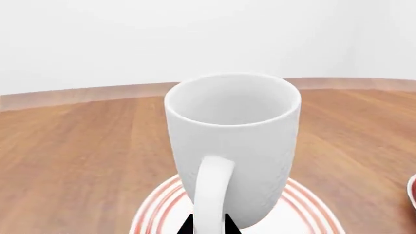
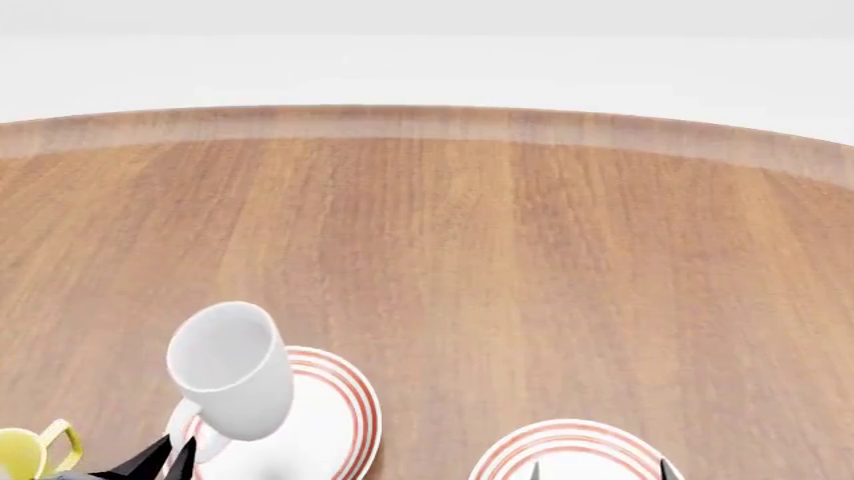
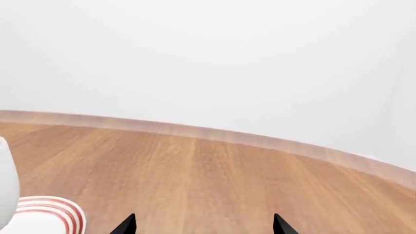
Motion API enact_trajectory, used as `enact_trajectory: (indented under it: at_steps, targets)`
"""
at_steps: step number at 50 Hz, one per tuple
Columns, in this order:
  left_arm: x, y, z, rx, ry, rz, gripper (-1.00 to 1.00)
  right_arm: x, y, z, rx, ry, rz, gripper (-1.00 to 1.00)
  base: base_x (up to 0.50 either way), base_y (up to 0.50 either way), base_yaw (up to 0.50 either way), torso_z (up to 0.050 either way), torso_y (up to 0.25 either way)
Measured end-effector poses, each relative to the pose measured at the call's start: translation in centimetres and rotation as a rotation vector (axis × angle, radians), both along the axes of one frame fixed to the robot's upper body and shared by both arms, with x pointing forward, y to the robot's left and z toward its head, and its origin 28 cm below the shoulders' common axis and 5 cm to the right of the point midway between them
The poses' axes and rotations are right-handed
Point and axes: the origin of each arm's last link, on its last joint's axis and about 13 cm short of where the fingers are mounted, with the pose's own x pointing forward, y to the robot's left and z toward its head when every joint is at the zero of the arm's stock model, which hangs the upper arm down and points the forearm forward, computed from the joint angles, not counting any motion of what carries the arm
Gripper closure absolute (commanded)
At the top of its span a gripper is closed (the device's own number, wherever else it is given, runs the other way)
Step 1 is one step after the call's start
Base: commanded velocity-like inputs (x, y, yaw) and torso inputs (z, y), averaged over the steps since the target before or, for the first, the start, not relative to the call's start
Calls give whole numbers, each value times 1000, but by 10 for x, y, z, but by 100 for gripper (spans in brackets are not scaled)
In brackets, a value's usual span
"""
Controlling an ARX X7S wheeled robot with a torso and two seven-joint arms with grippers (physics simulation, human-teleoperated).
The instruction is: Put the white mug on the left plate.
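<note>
White mug (image 2: 232,372) (empty) on left plate (image 2: 350,415)

White mug (image 2: 234,372) plain, glossy, upright over left plate (image 2: 350,410), handle toward robot; plate white, red-ringed rim.

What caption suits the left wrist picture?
Tall glossy white mug upright over red-ringed white plate, handle facing the left tool.

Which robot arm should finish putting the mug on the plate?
Left, probably. The left gripper already pinches the mug's handle, right over the left plate, so it likely only needs to lower and let go. The right gripper is open, holds nothing, and sits off to the side.
</note>
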Motion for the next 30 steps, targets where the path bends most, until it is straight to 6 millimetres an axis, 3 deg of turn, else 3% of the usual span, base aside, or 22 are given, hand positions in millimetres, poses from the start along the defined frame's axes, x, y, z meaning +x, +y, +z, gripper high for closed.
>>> enact_trajectory:
  at_steps: [30]
  targets:
    - [6, -9, -5, 42, 49, 21, 100, -1, -2, 0, 2, -7, -5, -100, 0, 0, 0, 1, 0]
